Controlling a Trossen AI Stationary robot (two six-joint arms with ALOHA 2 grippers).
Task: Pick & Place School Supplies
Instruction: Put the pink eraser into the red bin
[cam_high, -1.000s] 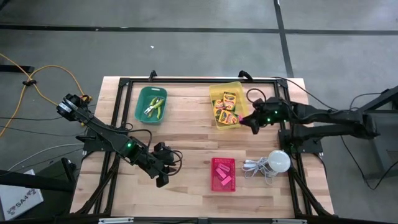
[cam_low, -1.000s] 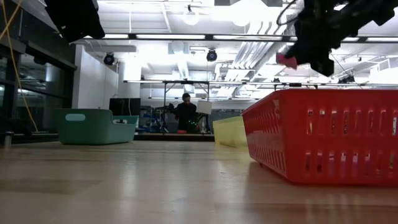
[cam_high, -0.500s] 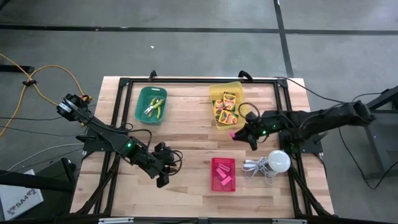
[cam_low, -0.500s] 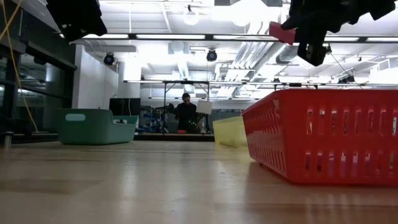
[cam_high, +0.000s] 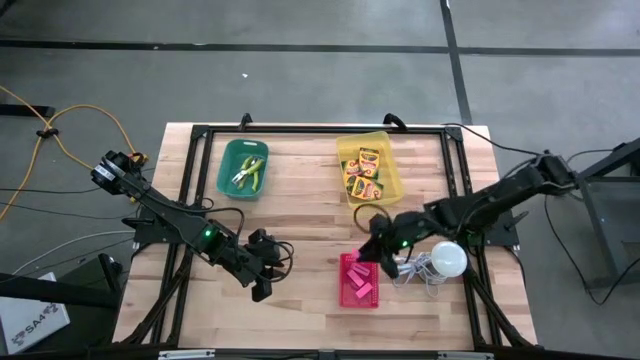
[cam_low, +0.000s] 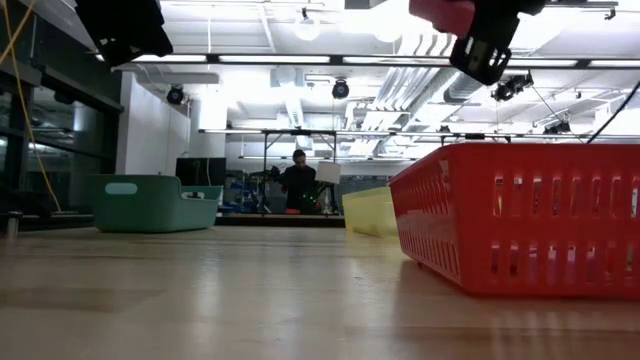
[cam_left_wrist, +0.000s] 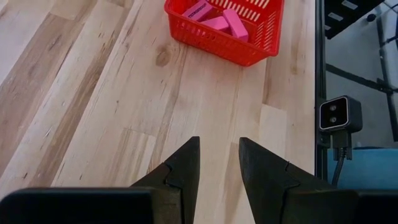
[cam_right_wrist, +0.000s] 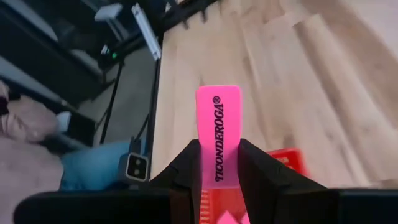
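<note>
Pink oblong rubber eraser block (cam_right_wrist: 218, 135), printed with black lettering: clamped upright between the right gripper's (cam_high: 372, 247) two dark fingers, held above the far rim of the red slotted plastic basket (cam_high: 359, 280), which contains more pink erasers. Yellow plastic bin (cam_high: 369, 168) of crayon boxes sits farther back. Left gripper (cam_left_wrist: 217, 163): fingers slightly parted, holding nothing, above bare wooden table (cam_high: 300, 210).

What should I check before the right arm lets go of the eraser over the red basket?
1. Grip: right gripper fingers shut on the pink eraser: ok.
2. Position: right gripper at the top edge of the red basket, not plainly centred over it: cannot tell.
3. Height: eraser held well above the basket rim: ok.
4. Room in basket: other erasers inside, space left: ok.
5. Left gripper apart from the basket, holding nothing: ok.
6. White bulb and cord beside the basket, close to the right arm.
</note>
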